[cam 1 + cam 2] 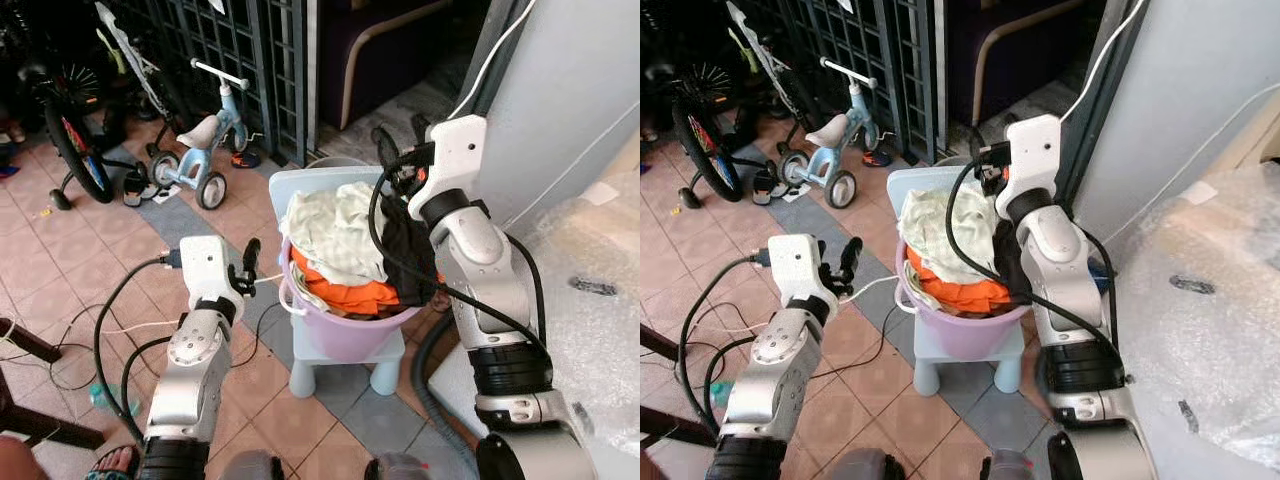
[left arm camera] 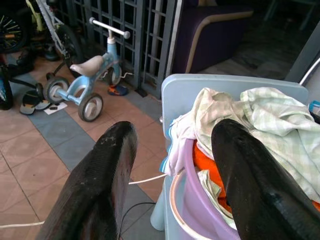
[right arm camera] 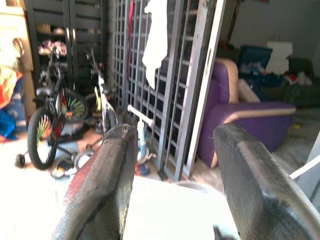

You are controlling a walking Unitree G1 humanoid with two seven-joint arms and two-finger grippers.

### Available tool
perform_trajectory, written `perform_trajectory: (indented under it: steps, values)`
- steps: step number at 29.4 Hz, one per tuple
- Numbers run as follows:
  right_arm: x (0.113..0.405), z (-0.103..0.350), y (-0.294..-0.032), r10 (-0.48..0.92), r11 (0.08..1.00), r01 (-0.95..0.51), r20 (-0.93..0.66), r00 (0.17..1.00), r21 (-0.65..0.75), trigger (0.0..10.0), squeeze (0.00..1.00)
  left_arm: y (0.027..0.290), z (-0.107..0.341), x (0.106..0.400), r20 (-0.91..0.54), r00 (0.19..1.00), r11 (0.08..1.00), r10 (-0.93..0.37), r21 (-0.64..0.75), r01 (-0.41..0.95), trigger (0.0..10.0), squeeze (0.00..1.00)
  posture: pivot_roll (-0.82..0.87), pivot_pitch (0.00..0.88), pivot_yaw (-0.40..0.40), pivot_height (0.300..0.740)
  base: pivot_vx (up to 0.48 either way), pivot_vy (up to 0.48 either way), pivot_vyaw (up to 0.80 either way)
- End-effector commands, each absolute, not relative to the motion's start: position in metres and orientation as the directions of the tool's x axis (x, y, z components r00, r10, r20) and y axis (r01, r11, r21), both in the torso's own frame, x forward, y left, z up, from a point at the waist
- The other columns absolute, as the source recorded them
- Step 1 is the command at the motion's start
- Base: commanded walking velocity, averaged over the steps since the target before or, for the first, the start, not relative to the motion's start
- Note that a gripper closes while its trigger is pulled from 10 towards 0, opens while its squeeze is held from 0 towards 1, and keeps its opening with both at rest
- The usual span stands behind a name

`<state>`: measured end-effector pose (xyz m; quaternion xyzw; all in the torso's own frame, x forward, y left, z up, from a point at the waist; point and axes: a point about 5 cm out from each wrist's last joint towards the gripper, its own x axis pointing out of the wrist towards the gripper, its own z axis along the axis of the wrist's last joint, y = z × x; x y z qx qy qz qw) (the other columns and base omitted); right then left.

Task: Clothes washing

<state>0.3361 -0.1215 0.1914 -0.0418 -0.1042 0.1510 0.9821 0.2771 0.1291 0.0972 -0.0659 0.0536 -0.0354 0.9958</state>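
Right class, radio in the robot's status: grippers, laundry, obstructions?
Left gripper open, beside the purple laundry basket. Right gripper open, above the clothes. Basket sits on a blue stool; black cable hangs in front of it.

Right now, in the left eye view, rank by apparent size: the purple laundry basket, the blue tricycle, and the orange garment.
Largest to smallest:
1. Purple laundry basket
2. Blue tricycle, though it stands farther off, so its true size is unsure
3. Orange garment, mostly buried under other clothes

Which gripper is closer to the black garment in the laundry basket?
Right. The right gripper is just above the black garment at the basket's right side; the left gripper is off beside the basket.
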Motion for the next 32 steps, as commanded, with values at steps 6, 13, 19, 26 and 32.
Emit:
perform_trajectory:
  steps: [6, 13, 19, 26, 32]
  values:
    - [0.330, 0.137, -0.112, 0.318, 0.930, -0.324, -0.065, 0.946, -0.173, 10.0, 0.00, 0.136, 0.099, 0.269, -0.096, 0.994, 0.991, -0.045, -0.132, 0.032, 10.0, 0.00, -0.01, 0.109, 0.009, 0.740, 0.000, 0.000, 0.00]
    - [0.320, 0.081, -0.112, 0.249, 0.936, -0.305, -0.279, 0.928, -0.179, 10.0, 0.00, 0.148, 0.094, 0.256, -0.144, 0.989, 0.997, 0.016, -0.078, -0.028, 10.0, 0.00, 0.05, 0.156, -0.003, 0.740, 0.000, 0.000, 0.00]
    - [0.325, 0.075, -0.107, 0.185, 0.949, -0.244, -0.272, 0.944, -0.200, 10.0, 0.00, 0.159, 0.094, 0.237, -0.171, 0.984, 0.996, 0.042, -0.066, -0.054, 10.0, 0.00, 0.10, 0.218, -0.008, 0.740, 0.360, 0.000, 0.00]
    - [0.332, 0.080, -0.105, 0.149, 0.947, -0.204, -0.224, 0.963, -0.249, 10.0, 0.00, 0.160, 0.096, 0.227, -0.193, 0.980, 0.996, 0.048, -0.069, -0.062, 10.0, 0.00, 0.12, 0.238, -0.013, 0.740, 0.468, 0.000, 0.00]
    - [0.343, 0.089, -0.109, 0.082, 0.942, -0.133, -0.174, 0.981, -0.307, 10.0, 0.00, 0.159, 0.098, 0.222, -0.208, 0.977, 0.994, 0.048, -0.084, -0.067, 10.0, 0.00, 0.12, 0.250, -0.012, 0.740, 0.231, 0.000, 0.00]
